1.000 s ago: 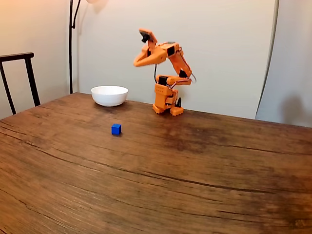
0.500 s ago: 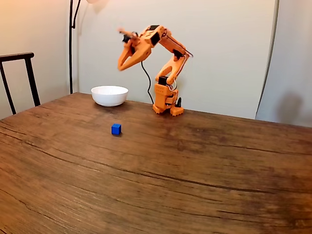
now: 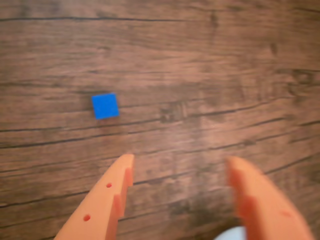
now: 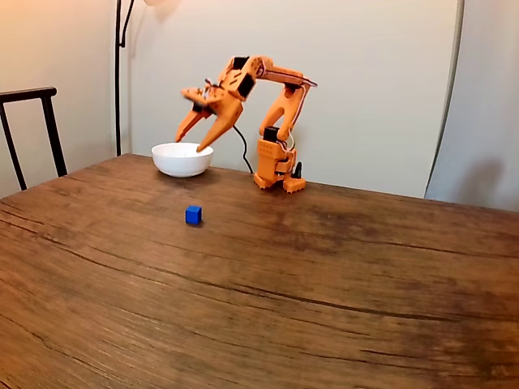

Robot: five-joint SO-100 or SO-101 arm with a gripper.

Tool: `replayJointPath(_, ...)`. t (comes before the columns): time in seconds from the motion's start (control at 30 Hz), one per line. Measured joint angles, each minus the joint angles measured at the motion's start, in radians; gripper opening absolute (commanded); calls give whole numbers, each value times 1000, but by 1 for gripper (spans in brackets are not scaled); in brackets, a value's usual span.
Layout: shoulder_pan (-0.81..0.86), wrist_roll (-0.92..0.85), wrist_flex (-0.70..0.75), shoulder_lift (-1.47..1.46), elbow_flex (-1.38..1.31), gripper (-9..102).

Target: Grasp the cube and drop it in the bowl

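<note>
Jaws of orange gripper (image 4: 191,141) spread, empty, above grained wood table (image 4: 324,275); matte blue cube (image 3: 105,106) ahead-left of tips.

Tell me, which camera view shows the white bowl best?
The fixed view: the bowl shows whole on the table, behind the cube. The wrist view catches just a pale sliver of it at the bottom edge.

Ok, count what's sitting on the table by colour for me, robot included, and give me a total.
Blue: 1, the cube
White: 1, the bowl
Orange: 1, the robot arm, its gripper with fingers spread, holding nothing
Total: 3
</note>
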Motion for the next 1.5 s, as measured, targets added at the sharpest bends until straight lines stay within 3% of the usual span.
replayJointPath(0.23,-72,-3,-127,-34,84,52)
replayJointPath(0.4,-84,-32,-236,-34,184,53)
replayJointPath(0.77,-132,-189,-752,-37,563,52)
replayJointPath(0.87,-129,-219,-836,-40,614,52)
replayJointPath(1.2,-129,-219,-842,-40,623,52)
replayJointPath(1.3,-150,-213,-735,-41,523,52)
replayJointPath(1.5,-87,-164,-370,-41,308,52)
